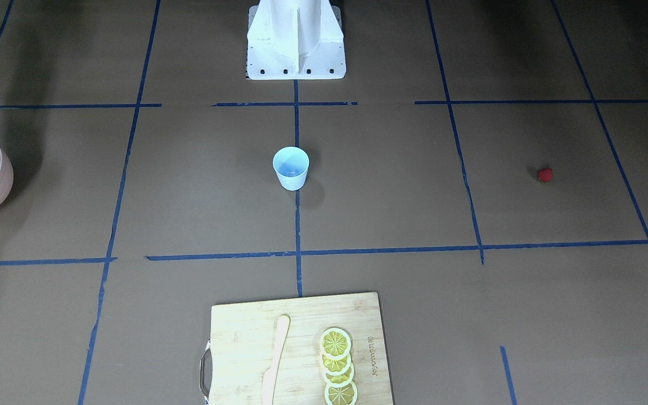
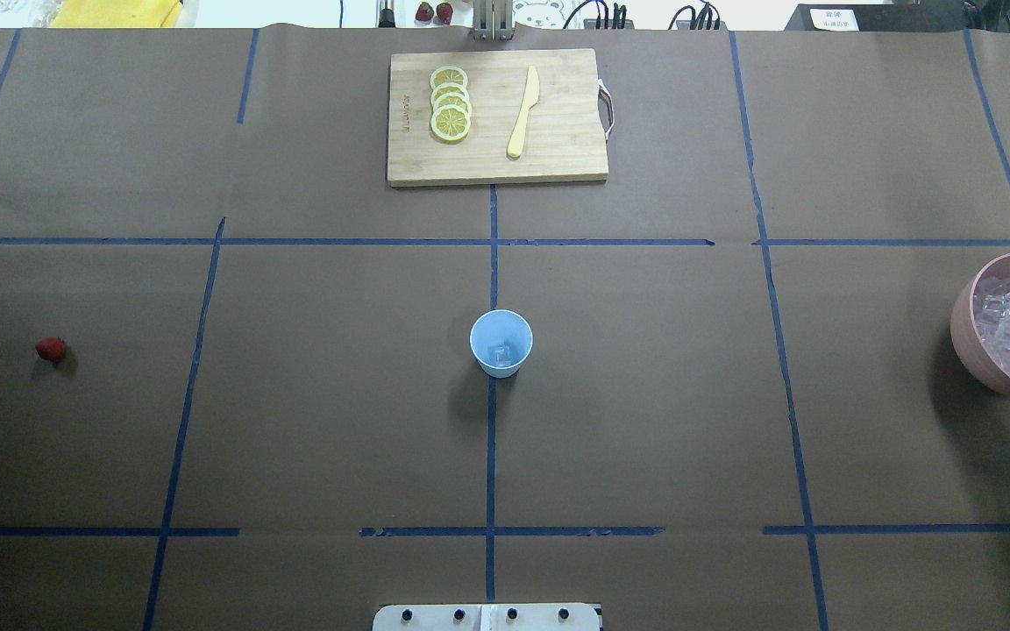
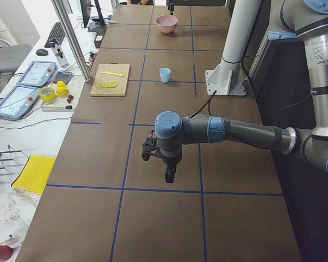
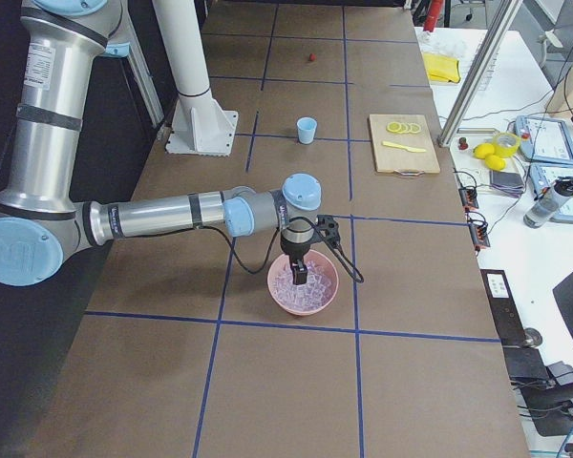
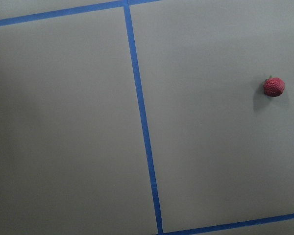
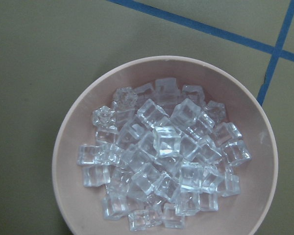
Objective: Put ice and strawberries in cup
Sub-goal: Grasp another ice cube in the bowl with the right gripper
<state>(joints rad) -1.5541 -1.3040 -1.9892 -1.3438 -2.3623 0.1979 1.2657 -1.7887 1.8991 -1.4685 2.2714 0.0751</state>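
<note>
The light blue cup (image 2: 501, 342) stands upright at the table's middle; a clear cube seems to lie inside it. The heap of ice (image 6: 161, 156) fills the pink bowl (image 2: 970, 342) at the table's right end. One red strawberry (image 2: 51, 350) lies on the table at the left end, and it also shows in the left wrist view (image 5: 273, 86). My right gripper (image 4: 299, 272) hangs just over the ice in the bowl. My left gripper (image 3: 165, 177) hangs above the table near the strawberry's end. Both grippers are open.
A wooden cutting board (image 2: 558, 158) lies at the far middle with several lemon slices (image 2: 451, 103) and a yellow knife (image 2: 523, 112) on it. The robot's white base (image 1: 296, 39) stands at the near middle. Blue tape lines cross the brown table.
</note>
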